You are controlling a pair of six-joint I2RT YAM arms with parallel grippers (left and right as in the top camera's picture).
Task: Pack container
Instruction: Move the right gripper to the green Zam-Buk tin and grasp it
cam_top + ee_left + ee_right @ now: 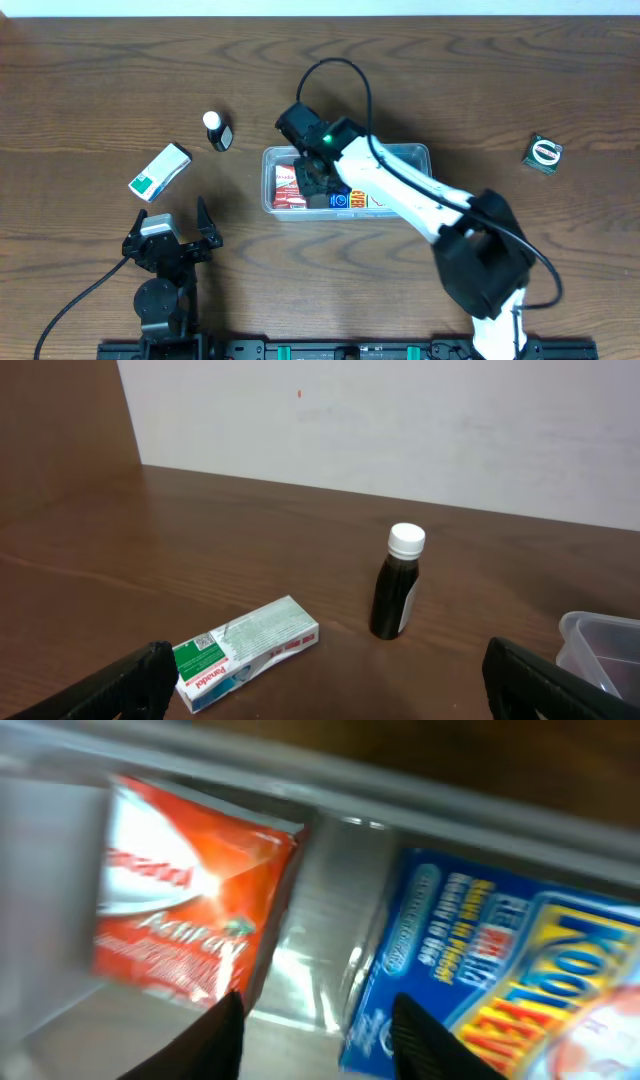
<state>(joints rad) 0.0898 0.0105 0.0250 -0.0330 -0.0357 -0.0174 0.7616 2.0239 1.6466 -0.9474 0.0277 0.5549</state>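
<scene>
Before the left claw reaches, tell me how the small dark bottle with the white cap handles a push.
The small dark bottle with the white cap stands upright and narrow, so a high push probably tips it. Being round, it would likely roll once down.

Green-white box (160,171) nr dark bottle (217,131) w/ white cap; green packet (544,153) far rt

Your right arm (395,185) is white with black joints, a green light and black cable; your left gripper (168,228) is black
</scene>
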